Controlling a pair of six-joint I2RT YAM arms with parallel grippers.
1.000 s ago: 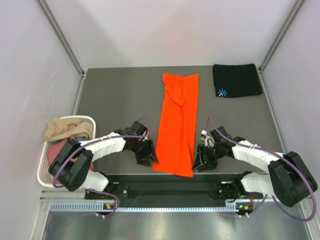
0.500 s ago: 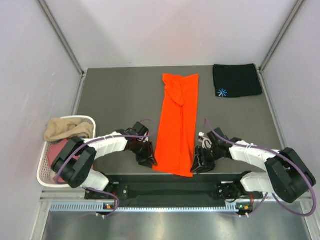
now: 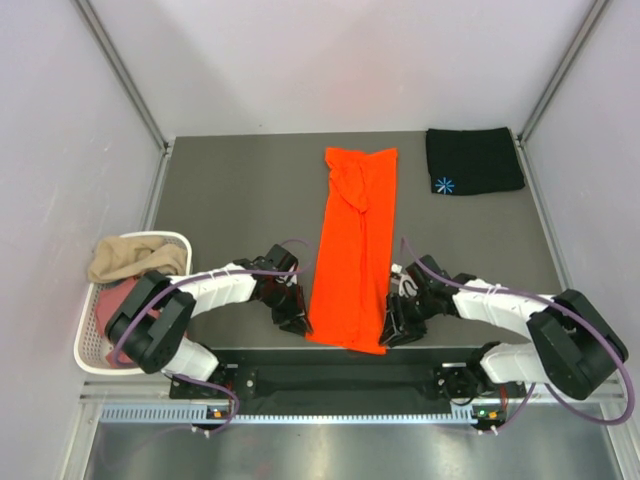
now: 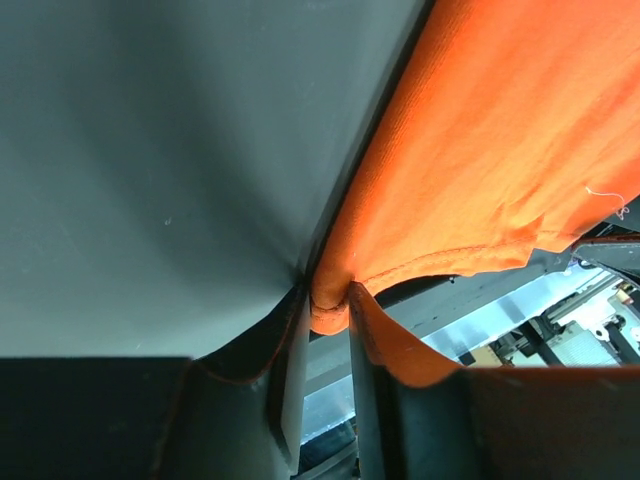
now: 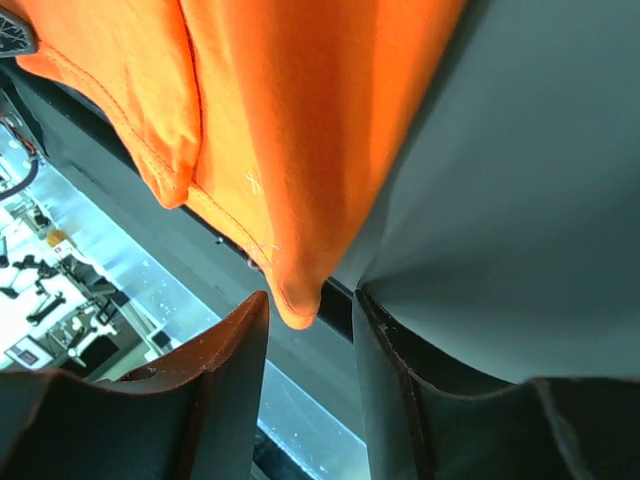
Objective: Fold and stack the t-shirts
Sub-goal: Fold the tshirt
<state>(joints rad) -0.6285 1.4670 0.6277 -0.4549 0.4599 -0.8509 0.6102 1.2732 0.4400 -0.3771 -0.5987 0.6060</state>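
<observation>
So, main item: bright orange cloth t-shirt [image 3: 355, 250], folded to a long narrow strip, lying flat down the middle of the dark grey table [image 3: 230, 200]; near hem reaches the table's front edge, far end w/ a rumpled bit pointing to the back wall
L gripper [image 3: 297, 322]: low at the strip's near-left corner; on the L wrist cam [image 4: 328, 300] the jaws are pressed together on a bunched lump of orange hem [image 4: 500, 130], pinching it
R gripper [image 3: 392, 328]: low at the near-right corner; on the R wrist cam [image 5: 310, 300] the jaws stand a bit apart, the orange corner tip [image 5: 300, 100] sits btw them, gap showing either side, so not gripped yet
Arms: both bent inward from their bases, one each side of the strip
Done pile: black folded cloth t-shirt [image 3: 475, 160] w/ small light-blue starburst mark [image 3: 444, 184], flat at the far-right corner of the table, well apart from the orange one
Basket: white slotted plastic basket [image 3: 84, 335] off the table's left edge, beside the L arm
In basket: crumpled tan cloth t-shirt [image 3: 135, 258] on top, spilling over the far rim; dusty pink cloth [image 3: 115, 300] under it, mostly hidden by the L arm
</observation>
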